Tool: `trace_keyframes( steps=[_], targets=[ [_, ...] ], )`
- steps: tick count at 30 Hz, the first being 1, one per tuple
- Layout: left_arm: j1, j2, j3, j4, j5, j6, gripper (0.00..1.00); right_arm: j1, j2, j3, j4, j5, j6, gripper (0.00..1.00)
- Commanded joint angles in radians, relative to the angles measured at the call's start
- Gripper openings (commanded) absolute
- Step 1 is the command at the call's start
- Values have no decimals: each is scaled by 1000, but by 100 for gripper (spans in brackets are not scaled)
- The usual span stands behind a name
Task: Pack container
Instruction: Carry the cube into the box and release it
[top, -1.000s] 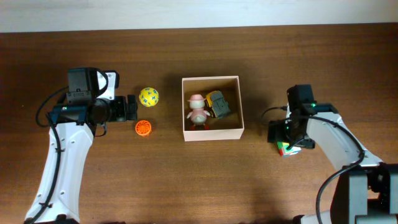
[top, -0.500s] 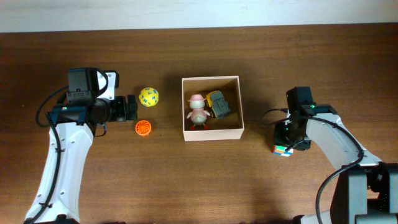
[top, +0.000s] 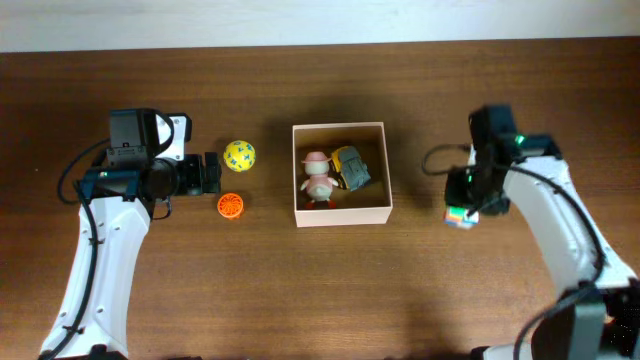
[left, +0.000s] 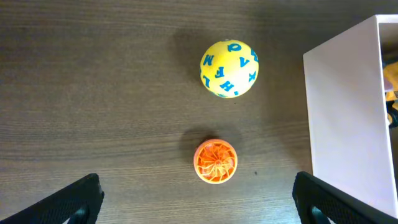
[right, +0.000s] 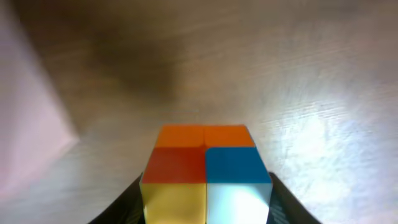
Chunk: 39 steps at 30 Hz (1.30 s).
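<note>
1. The square, white-walled cardboard container (top: 345, 216) sits mid-bench (top: 300, 290), between the left and right edges. It holds a pink toy figure (top: 317, 178) and a yellow-grey toy truck (top: 351, 166).
2. The right gripper (top: 462, 208) pinches a multicoloured puzzle cube (right: 205, 174) toward the right edge, apart from the container.
3. The left gripper (top: 214, 175) is spread wide, holding nothing. A yellow lettered ball (left: 229, 68) and an orange ridged disc (left: 216, 162) lie between it and the container.
</note>
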Motion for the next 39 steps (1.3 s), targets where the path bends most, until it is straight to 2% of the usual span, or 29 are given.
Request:
trace_keyframes(
  steps=[1, 6, 13, 19, 27, 33, 35, 39],
  targets=[
    [3, 0, 16, 0, 14, -10, 99, 82, -74, 172, -58, -57, 9, 37],
    [3, 0, 16, 0, 14, -10, 99, 246, -85, 294, -55, -69, 10, 38],
    [3, 0, 16, 0, 14, -10, 99, 435, -20, 244, 85, 37, 74, 38],
    [3, 0, 16, 0, 14, -10, 99, 470, 133, 200, 197, 96, 81, 38],
    [3, 0, 16, 0, 14, -10, 99, 469, 272, 200, 161, 81, 119, 38],
    [3, 0, 16, 0, 14, -10, 99, 475, 272, 194, 157, 82, 117, 54],
    [3, 0, 16, 0, 14, -10, 99, 475, 259, 200, 157, 95, 117, 66],
    [3, 0, 16, 0, 14, -10, 99, 475, 217, 235, 139, 128, 110, 67]
  ],
)
